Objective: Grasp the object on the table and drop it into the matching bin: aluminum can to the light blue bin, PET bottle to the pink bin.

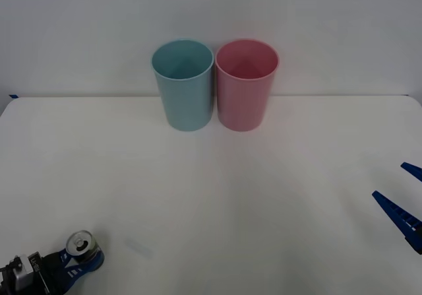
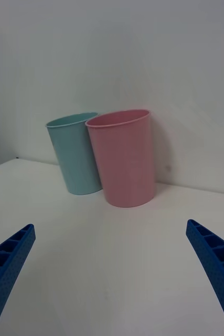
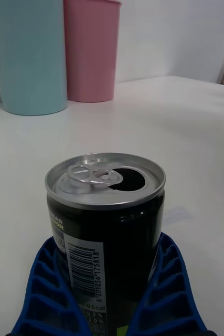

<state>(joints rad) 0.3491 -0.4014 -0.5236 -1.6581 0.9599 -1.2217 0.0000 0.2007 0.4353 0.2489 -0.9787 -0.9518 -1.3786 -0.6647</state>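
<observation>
Two of my blue fingers [image 3: 164,294] pinch the can [image 3: 105,220], its label showing a barcode and "0 kcal", in my left claw [image 1: 74,267] at the worktop's [image 1: 231,196] near left corner, while my right claw [image 1: 403,202] waits spread wide.

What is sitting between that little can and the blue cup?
Nothing: in the front view, only bare white table lies between the can, held in the left gripper, and the light blue bin.

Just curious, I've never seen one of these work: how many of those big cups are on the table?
2. The light blue bin and the pink bin stand side by side at the far edge of the table.
</observation>
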